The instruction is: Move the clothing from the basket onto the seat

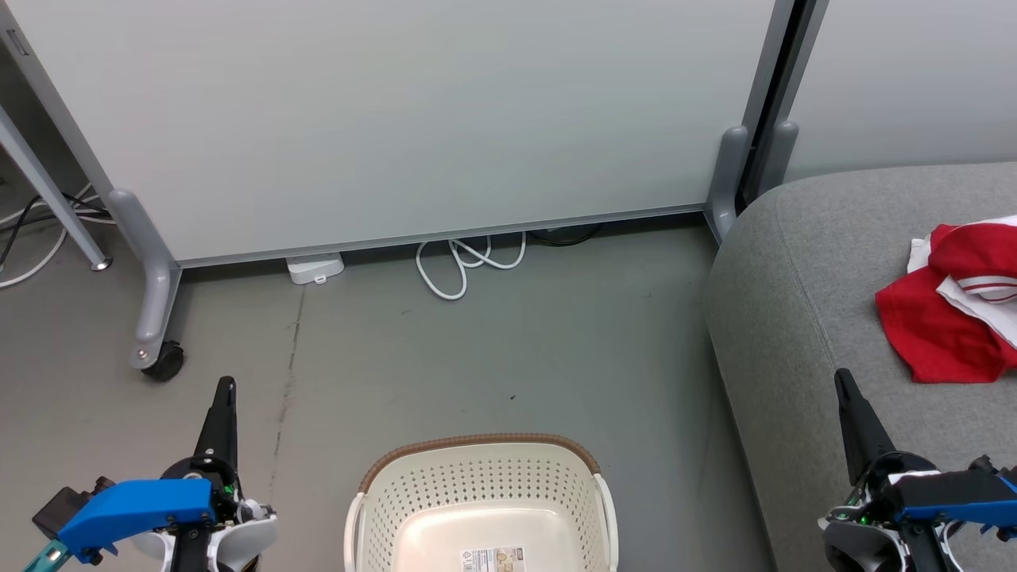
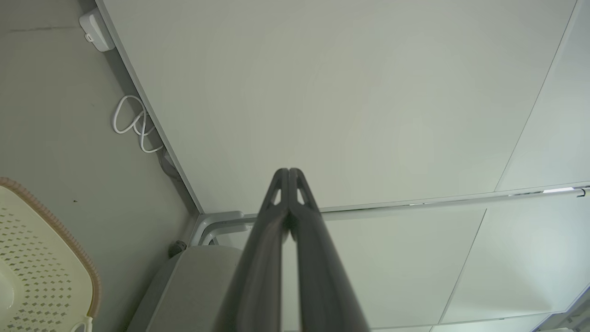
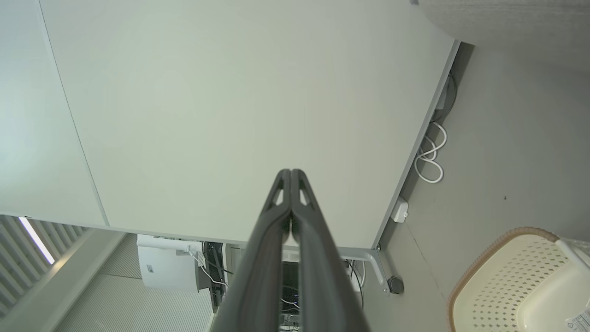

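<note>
Both left gripper (image 1: 226,384) and right gripper (image 1: 840,376) closed, empty; basket (image 1: 481,439) at six o'clock looks bare, clothing (image 1: 945,334) on seat (image 1: 794,278) at three o'clock

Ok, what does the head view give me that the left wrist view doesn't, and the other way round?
Head view: the red clothing lying on the seat, the right gripper, and the label on the bottom of the basket. Left wrist view: further partition panels beyond the first. Both: the basket, the coiled white cable, and the left gripper, shut.
</note>
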Tool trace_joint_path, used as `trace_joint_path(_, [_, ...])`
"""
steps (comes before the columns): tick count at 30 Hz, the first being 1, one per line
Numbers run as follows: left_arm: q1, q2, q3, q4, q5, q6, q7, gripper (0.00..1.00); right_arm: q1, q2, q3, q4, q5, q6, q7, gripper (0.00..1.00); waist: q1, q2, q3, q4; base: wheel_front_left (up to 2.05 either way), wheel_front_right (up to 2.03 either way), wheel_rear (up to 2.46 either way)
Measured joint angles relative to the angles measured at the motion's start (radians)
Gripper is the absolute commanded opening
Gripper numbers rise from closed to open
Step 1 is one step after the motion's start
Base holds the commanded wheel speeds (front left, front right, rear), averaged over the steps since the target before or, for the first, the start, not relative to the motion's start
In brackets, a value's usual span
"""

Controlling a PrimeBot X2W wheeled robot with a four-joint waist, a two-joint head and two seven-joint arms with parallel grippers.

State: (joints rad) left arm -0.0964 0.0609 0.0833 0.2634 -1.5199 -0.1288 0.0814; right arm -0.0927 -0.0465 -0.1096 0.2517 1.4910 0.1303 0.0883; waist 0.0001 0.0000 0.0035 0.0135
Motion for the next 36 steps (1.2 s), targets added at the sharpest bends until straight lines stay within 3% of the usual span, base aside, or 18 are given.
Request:
trace_joint_path(18, [-0.007, -0.009, 0.030, -0.018, -0.092, 0.000, 0.032, 0.00, -0.008, -0.001, -0.004, -0.005, 0.121, 0.000, 0.026, 0.00, 0.0000, 0.0000, 0.000, -0.014, 0.00, 0.00, 0.00])
trace_joint_path(36, [-0.007, -0.009, 0.030, -0.018, -0.092, 0.000, 0.032, 0.00, -0.011, -0.001, -0.004, -0.006, 0.121, 0.000, 0.026, 0.00, 0.0000, 0.0000, 0.000, -0.014, 0.00, 0.00, 0.00])
